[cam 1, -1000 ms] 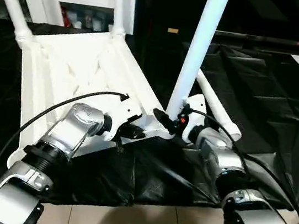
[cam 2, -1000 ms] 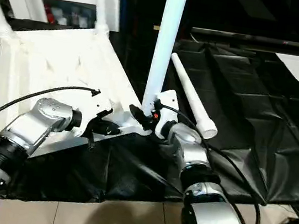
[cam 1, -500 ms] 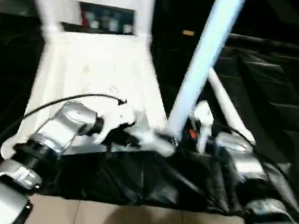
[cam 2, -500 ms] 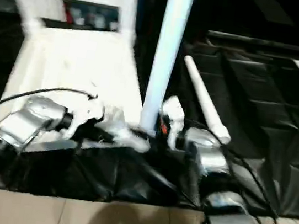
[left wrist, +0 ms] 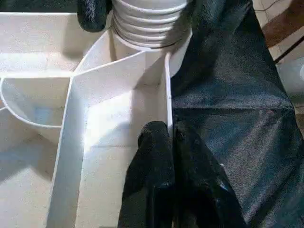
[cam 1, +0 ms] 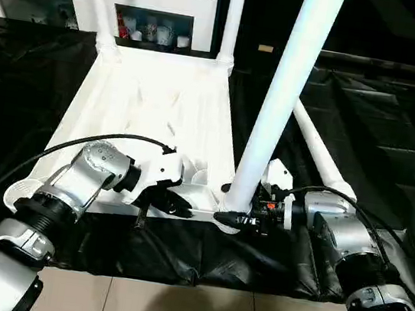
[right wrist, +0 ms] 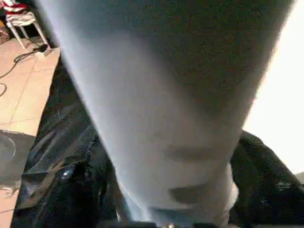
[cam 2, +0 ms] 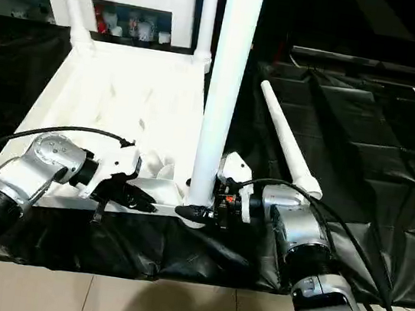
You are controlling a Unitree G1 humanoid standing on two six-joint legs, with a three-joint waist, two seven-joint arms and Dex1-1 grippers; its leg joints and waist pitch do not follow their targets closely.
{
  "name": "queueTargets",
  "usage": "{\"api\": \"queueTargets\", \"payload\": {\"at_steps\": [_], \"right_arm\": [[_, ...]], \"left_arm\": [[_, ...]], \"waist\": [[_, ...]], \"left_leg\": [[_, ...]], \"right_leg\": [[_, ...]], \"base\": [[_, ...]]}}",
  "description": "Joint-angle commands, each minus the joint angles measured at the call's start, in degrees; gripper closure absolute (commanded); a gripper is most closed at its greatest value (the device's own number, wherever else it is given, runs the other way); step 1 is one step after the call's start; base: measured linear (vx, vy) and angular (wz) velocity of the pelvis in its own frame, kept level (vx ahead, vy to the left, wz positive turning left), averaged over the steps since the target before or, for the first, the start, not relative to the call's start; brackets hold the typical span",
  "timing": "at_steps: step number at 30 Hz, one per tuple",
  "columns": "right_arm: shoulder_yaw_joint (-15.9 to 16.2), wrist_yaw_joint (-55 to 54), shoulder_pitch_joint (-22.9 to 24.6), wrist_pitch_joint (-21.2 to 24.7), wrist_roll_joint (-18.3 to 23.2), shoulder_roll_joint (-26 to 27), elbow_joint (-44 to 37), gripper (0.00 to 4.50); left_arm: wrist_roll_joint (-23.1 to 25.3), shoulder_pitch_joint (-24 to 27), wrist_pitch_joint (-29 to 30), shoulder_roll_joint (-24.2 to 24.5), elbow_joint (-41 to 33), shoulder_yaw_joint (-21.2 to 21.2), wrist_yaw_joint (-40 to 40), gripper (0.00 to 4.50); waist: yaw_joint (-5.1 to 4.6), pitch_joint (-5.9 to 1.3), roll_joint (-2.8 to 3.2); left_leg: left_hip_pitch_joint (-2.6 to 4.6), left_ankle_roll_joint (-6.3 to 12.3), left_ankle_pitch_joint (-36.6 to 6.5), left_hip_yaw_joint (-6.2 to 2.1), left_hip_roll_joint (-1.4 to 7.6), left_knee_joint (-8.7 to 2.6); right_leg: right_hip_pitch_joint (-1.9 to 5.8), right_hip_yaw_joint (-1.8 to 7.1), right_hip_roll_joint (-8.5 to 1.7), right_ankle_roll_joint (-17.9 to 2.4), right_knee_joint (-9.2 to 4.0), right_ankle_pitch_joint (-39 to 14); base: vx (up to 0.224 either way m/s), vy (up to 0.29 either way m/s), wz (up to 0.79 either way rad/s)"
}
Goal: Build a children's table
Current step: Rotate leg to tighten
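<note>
Seating the third white tube leg (cam 1: 280,104) in the near right corner socket looks the step in hand. Left gripper (cam 1: 178,207), closed, pinches the near rim of the white ribbed plastic tabletop (cam 1: 152,109) lying underside up on black sheeting (cam 1: 394,151). Right gripper (cam 1: 233,219) reaches level to the leg's base, jaws apart around it; grip uncertain. Next: fetch the loose white tube leg (cam 2: 287,140) lying right. Two legs stand in far sockets.
</note>
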Motion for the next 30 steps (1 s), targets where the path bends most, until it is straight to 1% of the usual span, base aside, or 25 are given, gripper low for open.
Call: {"api": "queueTargets", "payload": {"at_steps": [1,4,5,6,7,8,10,11,13,14,17,18,19,21,22,23,24,25,26,27,28,29,30], "right_arm": [[0.8,1.5,0.8,0.6,0.0,-0.6,-1.5,1.54],[0.8,1.7,1.5,0.9,-0.1,-0.6,-2.2,1.67],[0.8,1.6,1.8,1.2,0.0,-0.5,-2.5,1.69],[0.8,1.6,1.8,1.2,0.0,-0.5,-2.5,1.69],[0.6,1.0,2.4,1.8,0.2,-0.2,-2.9,1.72],[0.5,0.5,3.0,2.3,0.4,0.2,-3.3,1.74],[0.2,-0.6,3.7,2.8,0.6,0.8,-3.5,1.75],[-0.2,-1.7,4.1,3.2,0.9,1.4,-3.4,1.76],[-0.8,-3.3,4.5,3.3,1.1,2.2,-3.1,1.76],[-1.5,-4.7,4.9,3.4,1.5,3.0,-2.8,1.76],[-3.2,-8.3,6.3,2.5,2.1,4.6,-2.4,1.76],[-3.5,-8.9,6.5,2.5,2.2,4.8,-2.3,1.76],[-3.8,-9.8,6.9,2.1,2.2,5.1,-2.2,1.76],[-3.9,-10.6,7.4,1.6,2.0,5.3,-2.0,1.76],[-3.9,-11.9,7.7,1.0,1.5,5.6,-1.7,1.76],[-4.0,-12.2,7.7,0.8,1.4,5.6,-1.6,1.76],[-5.2,-16.5,7.2,0.2,0.8,7.0,0.1,1.76],[-5.8,-20.1,6.4,0.3,0.2,7.8,1.6,1.76],[-6.6,-26.3,5.0,-0.8,-1.2,9.1,4.6,1.76],[-7.2,-31.4,3.6,-1.2,-2.2,10.3,7.2,1.77],[-7.6,-36.5,2.2,-1.2,-3.0,11.2,9.5,1.77],[-7.6,-36.5,2.2,-1.2,-3.0,11.2,9.5,1.77],[-8.6,-43.6,0.1,-1.4,-3.5,12.9,12.8,1.77]], "left_arm": [[0.7,-1.1,-1.5,-0.3,0.0,-2.0,-2.6,4.5],[0.6,-1.1,-1.7,-0.4,0.5,-1.9,-2.9,4.5],[0.6,-1.1,-1.7,-0.5,0.7,-1.7,-2.8,4.5],[0.6,-1.1,-1.7,-0.5,0.7,-1.7,-2.8,4.5],[0.5,-1.1,-1.4,-0.9,1.1,-1.2,-2.1,4.5],[0.3,-1.0,-0.8,-1.3,1.2,-0.8,-1.4,4.5],[0.2,-1.0,-0.2,-1.9,1.4,-0.5,-0.4,4.5],[0.2,-1.0,0.1,-2.3,1.5,-0.3,0.4,4.5],[0.1,-0.9,0.5,-2.9,1.6,0.1,1.4,4.5],[-0.2,-0.7,1.3,-3.6,1.4,0.5,2.5,4.5],[-0.4,-0.1,2.0,-4.3,0.7,0.9,3.6,4.5],[-0.4,0.1,2.0,-4.3,0.5,0.9,3.7,4.5],[-0.4,0.3,2.0,-4.3,0.4,1.0,3.9,4.5],[-0.4,0.5,2.0,-4.4,0.2,1.2,4.3,4.5],[-0.3,0.7,2.4,-4.4,0.2,1.5,5.0,4.5],[-0.2,0.7,2.4,-4.4,0.2,1.6,5.2,4.5],[0.4,0.5,3.2,-4.9,0.3,2.1,7.9,4.5],[0.7,0.2,3.9,-5.3,0.4,2.4,9.5,4.5],[1.2,-0.5,5.7,-6.7,0.7,3.0,13.4,4.5],[1.4,-1.1,7.7,-8.2,0.8,3.7,16.7,4.5],[1.5,-1.6,9.1,-9.9,1.0,4.4,20.1,4.5],[1.5,-1.6,9.1,-9.9,1.0,4.4,20.1,4.5],[1.7,-2.4,11.1,-12.9,1.3,5.4,25.3,4.5]], "waist": [[-0.16,-4.45,0.77],[-0.01,-4.46,0.77],[0.14,-4.45,1.06],[0.14,-4.42,0.91],[0.37,-4.42,0.94],[0.38,-4.38,0.91],[0.5,-4.26,0.89],[0.47,-4.22,0.82],[0.45,-4.06,0.85],[0.34,-4.02,0.62],[0.15,-3.75,0.53],[-0.04,-3.56,0.58],[-0.3,-3.56,0.53],[-0.78,-3.61,0.47],[-1.03,-3.59,0.61],[-1.19,-3.61,0.59],[-1.34,-3.64,0.61],[-1.65,-3.59,0.56],[-1.85,-3.6,0.56],[-2.36,-3.51,0.68],[-2.91,-3.42,0.53],[-3.18,-3.33,0.61],[-3.41,-3.45,0.63]], "left_leg": [[0.93,1.77,-15.0,0.27,1.29,-4.05],[0.96,1.71,-15.1,0.27,1.31,-4.05],[1.02,1.62,-15.1,0.26,1.32,-4.07],[1.0,1.63,-15.2,0.29,1.31,-4.08],[1.12,1.45,-15.7,0.27,1.32,-4.13],[1.15,1.37,-15.9,0.29,1.33,-4.14],[1.3,0.91,-17.3,0.25,1.31,-4.24],[1.27,0.84,-17.5,0.27,1.31,-4.27],[1.35,0.46,-19.0,0.12,1.3,-4.41],[1.38,0.38,-19.4,0.12,1.31,-4.42],[1.53,-0.04,-21.2,-0.12,1.05,-4.5],[1.76,-0.12,-22.5,-0.23,0.96,-4.49],[1.86,-0.17,-23.2,-0.38,0.89,-4.51],[1.81,-0.18,-23.3,-0.51,0.86,-4.53],[1.77,-0.11,-23.4,-0.57,0.88,-4.57],[1.69,-0.15,-23.5,-0.59,0.89,-4.57],[1.65,-0.12,-23.6,-0.65,0.87,-4.59],[1.63,-0.47,-23.7,-0.67,0.84,-4.59],[1.67,-0.57,-23.9,-0.7,0.78,-4.58],[1.7,-1.19,-24.2,-0.81,0.75,-4.57],[1.6,-1.51,-24.6,-0.91,0.56,-4.44],[1.55,-1.45,-24.9,-0.92,0.44,-4.37],[1.52,-1.24,-25.5,-1.07,0.29,-4.19]], "right_leg": [[3.27,2.42,-2.44,-13.9,-2.83,-13.4],[3.31,2.43,-2.49,-14.1,-2.8,-13.4],[3.28,2.44,-2.46,-14.0,-2.8,-13.4],[3.3,2.45,-2.41,-13.9,-2.86,-13.3],[3.27,2.44,-2.48,-13.7,-2.89,-14.2],[3.24,2.46,-2.49,-13.6,-2.98,-14.5],[3.2,2.43,-2.53,-13.1,-3.23,-16.8],[3.23,2.46,-2.56,-12.9,-3.31,-17.3],[3.11,2.4,-2.66,-11.9,-3.65,-20.4],[3.01,2.43,-2.68,-11.6,-3.75,-21.2],[2.9,2.21,-2.83,-9.5,-4.46,-27.0],[2.69,2.08,-2.87,-8.4,-4.87,-29.9],[2.61,1.95,-2.92,-7.5,-5.18,-32.0],[2.58,1.89,-2.84,-7.0,-5.28,-32.6],[2.56,1.88,-2.83,-6.9,-5.33,-32.5],[2.56,1.88,-2.83,-7.0,-5.27,-32.3],[2.57,1.86,-2.82,-7.1,-5.25,-32.0],[2.45,1.88,-2.83,-7.3,-5.23,-31.9],[2.45,1.81,-2.83,-7.3,-5.25,-32.1],[2.3,1.69,-2.85,-7.3,-5.26,-32.8],[2.38,1.42,-2.79,-6.8,-5.32,-34.2],[2.38,1.24,-2.75,-6.3,-5.54,-35.3],[2.51,0.92,-2.87,-5.2,-5.89,-37.0]], "base": [[0.0,0.0,0.0],[0.0,0.0,0.0],[0.0,0.0,0.0],[0.0,0.0,0.0],[0.0,0.0,0.0],[0.0,0.0,0.0],[0.0,0.0,0.0],[0.0,0.0,0.0],[0.0,0.0,0.0],[0.0,0.0,0.0],[0.0,0.0,0.0],[0.0,0.0,0.0],[0.0,0.0,0.0],[0.0,0.0,0.0],[0.0,0.0,0.0],[0.0,0.0,0.0],[0.0,0.0,0.0],[0.0,0.0,0.0],[0.0,0.0,0.0],[0.0,0.0,0.0],[0.0,0.0,0.0],[0.0,0.0,0.0],[0.0,0.0,0.0]]}}
